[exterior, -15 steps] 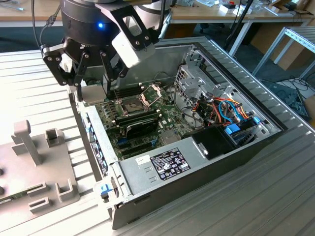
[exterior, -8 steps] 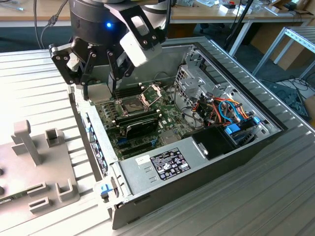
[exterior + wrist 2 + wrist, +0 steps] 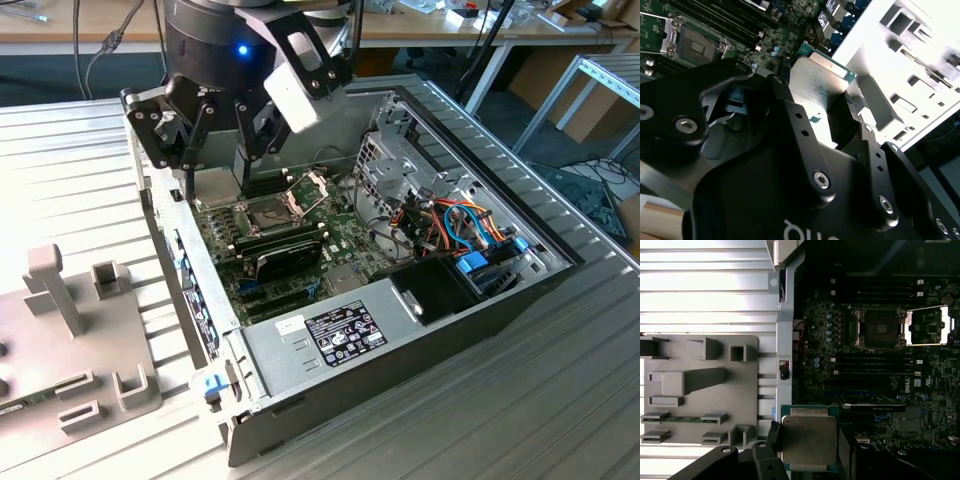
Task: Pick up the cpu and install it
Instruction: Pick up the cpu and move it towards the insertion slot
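In both wrist views my gripper [image 3: 809, 447] [image 3: 821, 102] is shut on the cpu [image 3: 809, 439] [image 3: 817, 82], a flat square chip with a dull silver top and a green rim, gripped by its edges. In the exterior view the gripper [image 3: 215, 168] hangs over the far left corner of the open computer case, above the green motherboard [image 3: 340, 240]. The CPU socket [image 3: 270, 212] [image 3: 879, 329] [image 3: 694, 46] lies bare, its hinged metal frame [image 3: 308, 188] [image 3: 927, 327] flipped up. The chip is apart from the socket, off to its side near the case wall.
A grey fixture plate [image 3: 80, 330] [image 3: 700, 390] with upright holders lies outside the case; a memory stick [image 3: 682, 418] rests in it. Inside the case are a black oblong module [image 3: 285, 262], the power supply [image 3: 330, 335], a drive cage [image 3: 400, 160] and coloured cables [image 3: 460, 225].
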Tool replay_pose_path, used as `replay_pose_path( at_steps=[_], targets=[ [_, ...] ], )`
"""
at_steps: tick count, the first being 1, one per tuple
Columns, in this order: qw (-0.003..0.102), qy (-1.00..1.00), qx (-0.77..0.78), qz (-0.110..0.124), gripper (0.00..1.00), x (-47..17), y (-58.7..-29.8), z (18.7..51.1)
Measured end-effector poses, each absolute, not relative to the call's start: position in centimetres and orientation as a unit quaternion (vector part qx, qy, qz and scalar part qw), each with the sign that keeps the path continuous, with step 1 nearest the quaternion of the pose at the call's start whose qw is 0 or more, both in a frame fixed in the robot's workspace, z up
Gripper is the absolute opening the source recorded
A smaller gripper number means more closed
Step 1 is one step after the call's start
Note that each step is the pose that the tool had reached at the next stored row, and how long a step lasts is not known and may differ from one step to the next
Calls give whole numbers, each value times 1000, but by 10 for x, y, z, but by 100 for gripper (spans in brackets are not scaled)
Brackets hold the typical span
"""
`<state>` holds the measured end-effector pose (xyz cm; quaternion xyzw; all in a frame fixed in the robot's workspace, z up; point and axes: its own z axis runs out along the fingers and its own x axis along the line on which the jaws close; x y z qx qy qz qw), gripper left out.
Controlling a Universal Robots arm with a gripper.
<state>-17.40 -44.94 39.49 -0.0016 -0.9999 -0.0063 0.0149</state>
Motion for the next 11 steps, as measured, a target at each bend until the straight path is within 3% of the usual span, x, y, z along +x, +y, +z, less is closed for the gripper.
replay_pose_path(
  at_steps=[11],
  targets=[
    [15,-1000,-2,-6,55,-153,-449,395]
  ],
)
